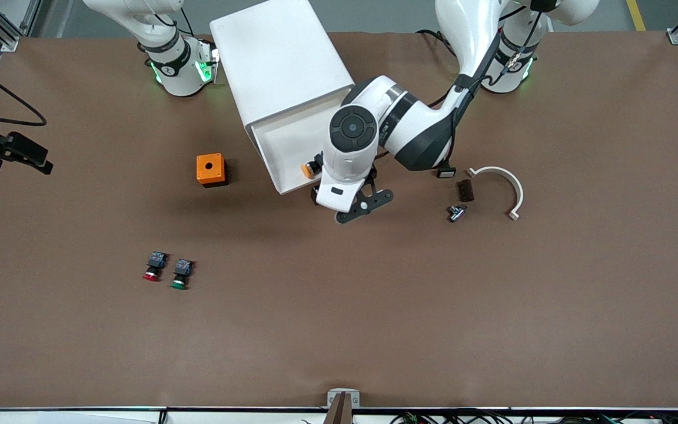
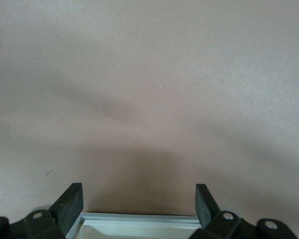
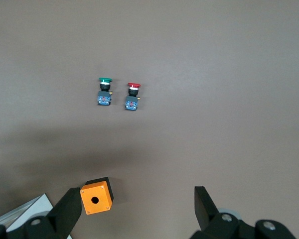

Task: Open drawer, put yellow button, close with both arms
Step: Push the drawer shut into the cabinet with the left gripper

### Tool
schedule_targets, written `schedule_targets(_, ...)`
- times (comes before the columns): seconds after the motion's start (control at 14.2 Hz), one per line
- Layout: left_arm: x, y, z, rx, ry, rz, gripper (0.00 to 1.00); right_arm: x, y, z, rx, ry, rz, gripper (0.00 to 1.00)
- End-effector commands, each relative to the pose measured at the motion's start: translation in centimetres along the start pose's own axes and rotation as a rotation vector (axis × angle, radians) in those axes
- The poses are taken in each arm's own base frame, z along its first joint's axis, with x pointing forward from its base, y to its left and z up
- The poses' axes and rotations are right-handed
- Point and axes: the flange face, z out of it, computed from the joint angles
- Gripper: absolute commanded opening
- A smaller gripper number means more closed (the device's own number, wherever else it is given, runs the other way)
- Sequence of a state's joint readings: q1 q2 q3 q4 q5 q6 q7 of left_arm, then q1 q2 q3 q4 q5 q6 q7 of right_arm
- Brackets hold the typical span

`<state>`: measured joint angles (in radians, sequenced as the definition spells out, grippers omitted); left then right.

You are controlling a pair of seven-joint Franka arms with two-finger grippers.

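The white cabinet lies at the table's robot end, and its uppermost drawer is pulled open toward the front camera. The yellow button lies in the drawer near its front rim. The left arm's hand hangs over that front rim and hides its fingers in the front view. In the left wrist view my left gripper is open and empty, with the drawer's front rim between its fingers. My right gripper is open and empty, high over the table; it is at the left edge of the front view.
An orange box with a hole stands beside the drawer toward the right arm's end. The red-capped button and green-capped button lie nearer the camera. A white curved bracket, a dark block and a small metal part lie toward the left arm's end.
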<state>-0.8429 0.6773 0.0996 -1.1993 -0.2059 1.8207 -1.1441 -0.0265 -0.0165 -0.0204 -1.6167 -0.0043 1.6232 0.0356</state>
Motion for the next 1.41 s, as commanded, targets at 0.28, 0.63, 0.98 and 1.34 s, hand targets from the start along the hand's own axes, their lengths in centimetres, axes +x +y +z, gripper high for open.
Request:
schedule_targets(0.28,-5.4,0.9,1.2,0.038,-0.012,0.069,0.99,-0.1,0.5,-1.8,-0.022,0.036,0.006,1.00)
schedule_targets(0.63,-7.9,1.4,2.1,0.038,-0.073,0.074,0.99,0.1,0.6,-1.9,-0.007,0.043,0.005,1.00)
schedule_targets(0.98,-10.4,2.0,3.2,0.026,-0.178,0.032,0.99,0.2,0.6,-2.2,-0.008,0.048,0.003,1.00)
schedule_targets(1.34,-12.3,1.9,5.0,0.041,-0.268,-0.025,0.99,0.2,0.7,-2.2,0.002,0.047,0.010,1.00)
